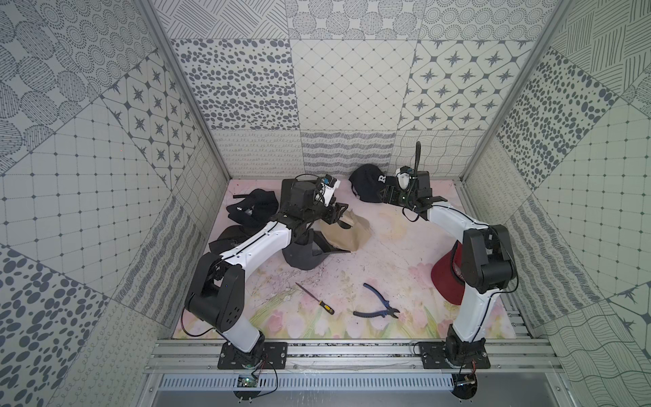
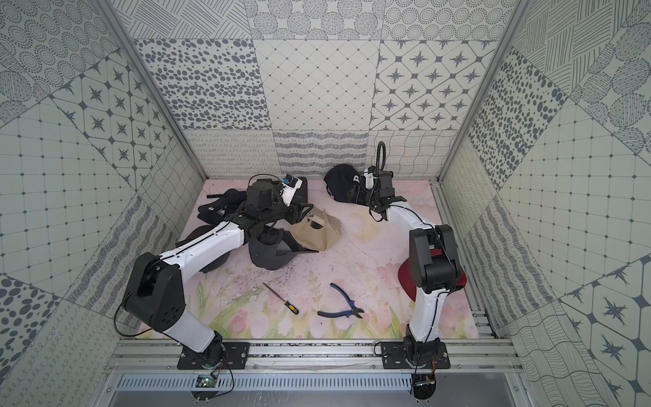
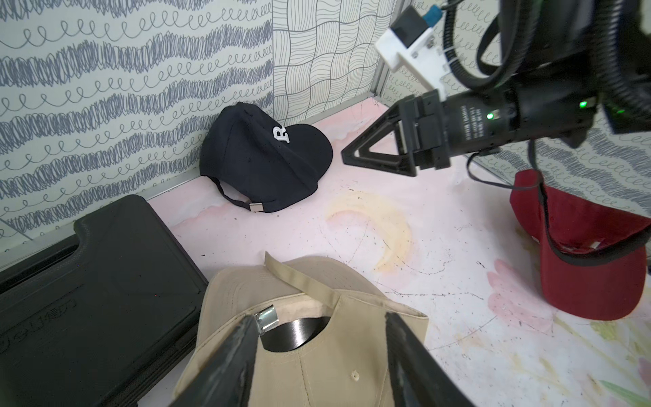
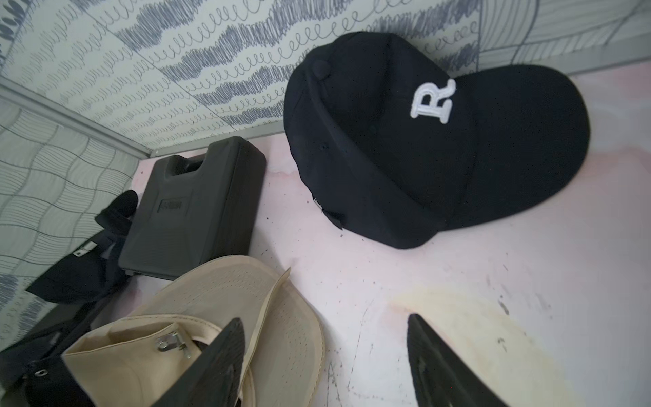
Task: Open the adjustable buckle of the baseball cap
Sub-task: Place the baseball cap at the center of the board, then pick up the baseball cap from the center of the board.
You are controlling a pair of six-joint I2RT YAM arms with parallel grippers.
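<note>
Beige woven cap (image 3: 317, 373): flat strap (image 3: 299, 282) free of bright metal buckle (image 3: 266, 317); left fingers (image 3: 229, 363) spread astride its arched opening. Right fingers (image 4: 218, 359) spread above worktop (image 4: 387, 264).

A screwdriver (image 1: 315, 298) with a yellow-and-black handle lies near the front of the floral mat (image 1: 370, 260), its blade pointing toward the back left. To its right, near but apart from it, lie blue-handled pliers (image 1: 386, 309) with the handles spread. A black plastic case (image 3: 98, 292) lies flat by the back wall. The raised lettering on its lid is too blurred to read. Grey patterned panels (image 1: 352, 81) wall in three sides.
</note>
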